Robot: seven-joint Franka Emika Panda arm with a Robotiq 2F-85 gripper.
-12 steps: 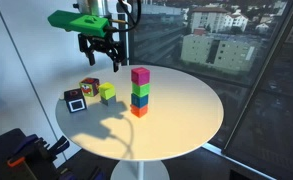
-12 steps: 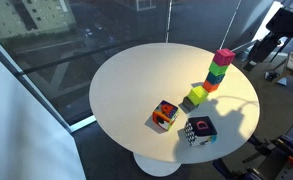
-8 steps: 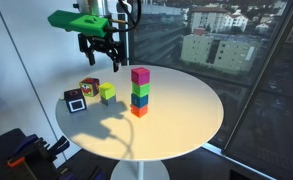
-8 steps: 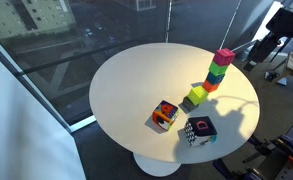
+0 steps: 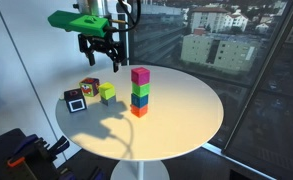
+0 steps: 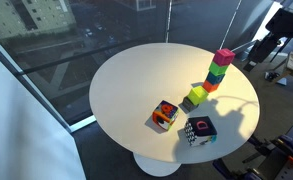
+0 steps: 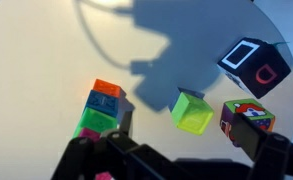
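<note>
Four stacked cubes (image 5: 139, 91) stand near the released gripper (image 5: 102, 62); black printed cube (image 7: 253, 64) shows a red D

1. Arm (image 5: 112, 12) comes into an exterior view from 12 o'clock, with the last link dropping close to vertical.
2. Green wrist mount (image 5: 74, 20) juts from that link toward 9 o'clock, roughly level.
3. Hand (image 5: 101, 62) hangs black under the wrist, its fingers (image 5: 87, 57) aimed at 6 o'clock.
4. Jaws are spread wide and grip nothing.
5. In the wrist view the hand (image 7: 176, 165) runs along the 6 o'clock edge. Its dark fingers (image 7: 78, 152) sit at 7 and 5 o'clock, well apart.
6. Hand is aloft, in contact with nothing.
</note>
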